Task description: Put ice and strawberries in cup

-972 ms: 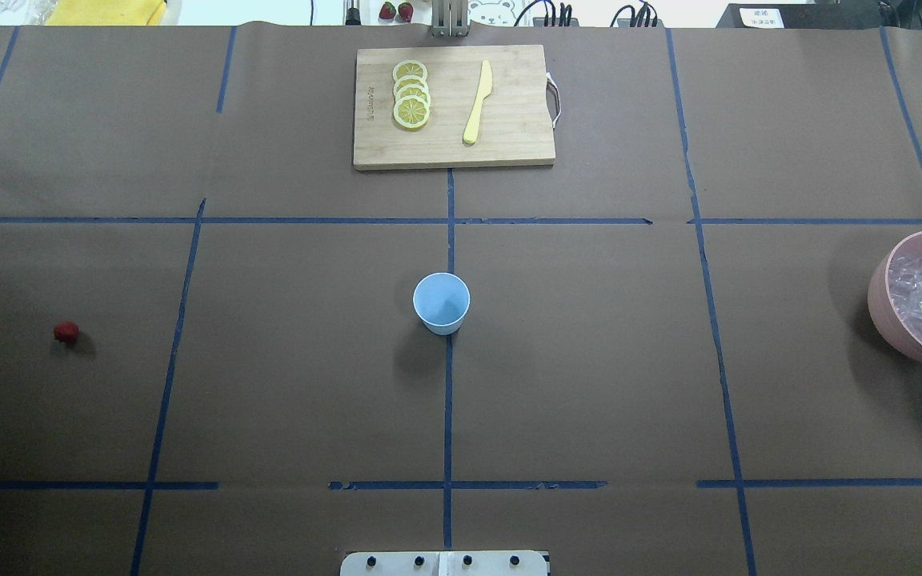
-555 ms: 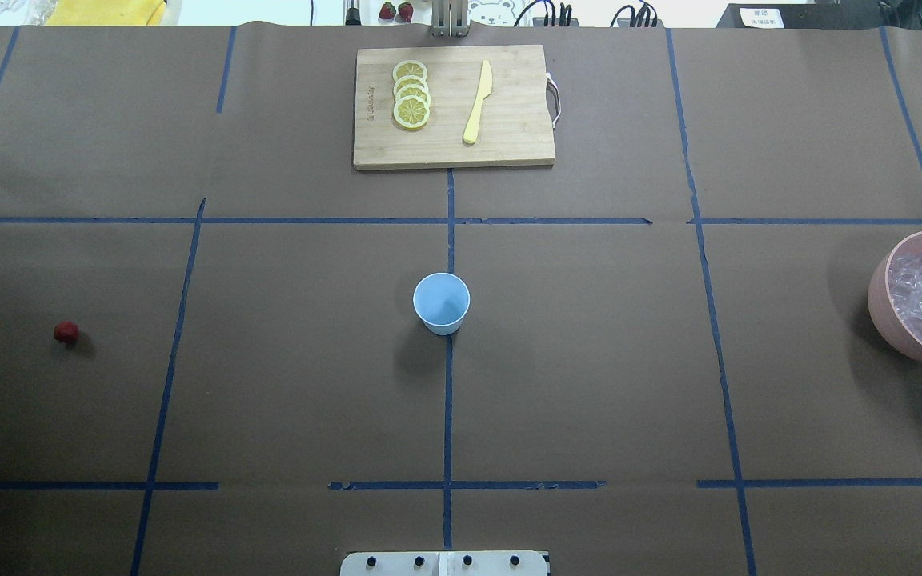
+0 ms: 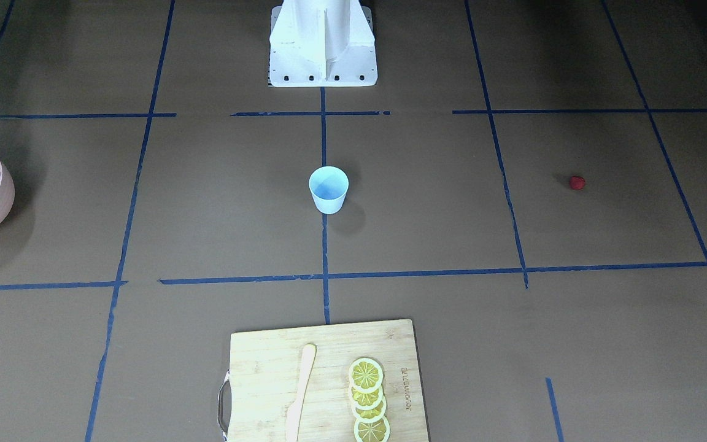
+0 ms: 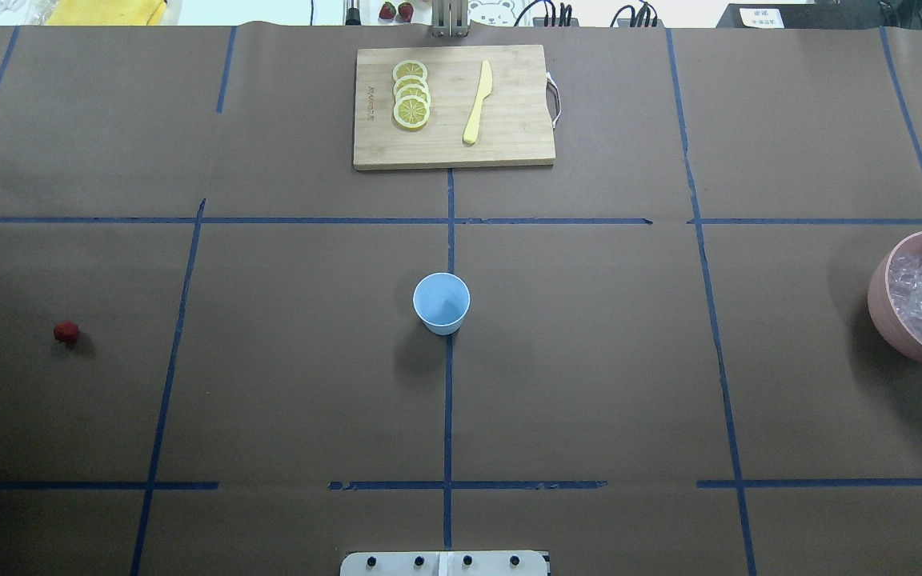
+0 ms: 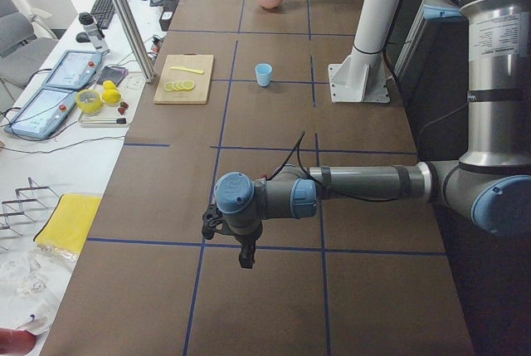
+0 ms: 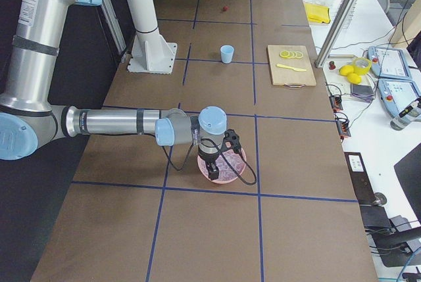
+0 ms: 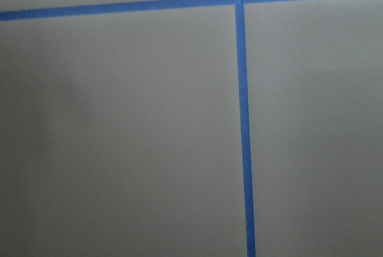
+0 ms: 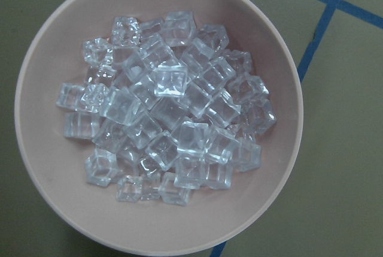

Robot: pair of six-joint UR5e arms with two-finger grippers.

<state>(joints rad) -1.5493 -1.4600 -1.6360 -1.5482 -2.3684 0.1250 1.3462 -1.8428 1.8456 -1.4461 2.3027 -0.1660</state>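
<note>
The strawberry (image 4: 66,332) sits alone far left; the left gripper (image 5: 246,258) hangs out that way, open or closed I can't tell. The cup (image 4: 441,302) stands upright dead centre, looks empty. Over on the right, I'd guess ice (image 8: 167,107) comes first: drop straight down on one top cube mid-pile, pinch gently since they look slick, stay off the rim of the pink bowl (image 8: 48,170). The ice is heaped in that bowl directly under the right gripper (image 6: 212,170), not touching; open or shut, can't tell either.

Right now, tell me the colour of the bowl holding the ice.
Pale pink bowl, clearest in the right wrist view.
</note>
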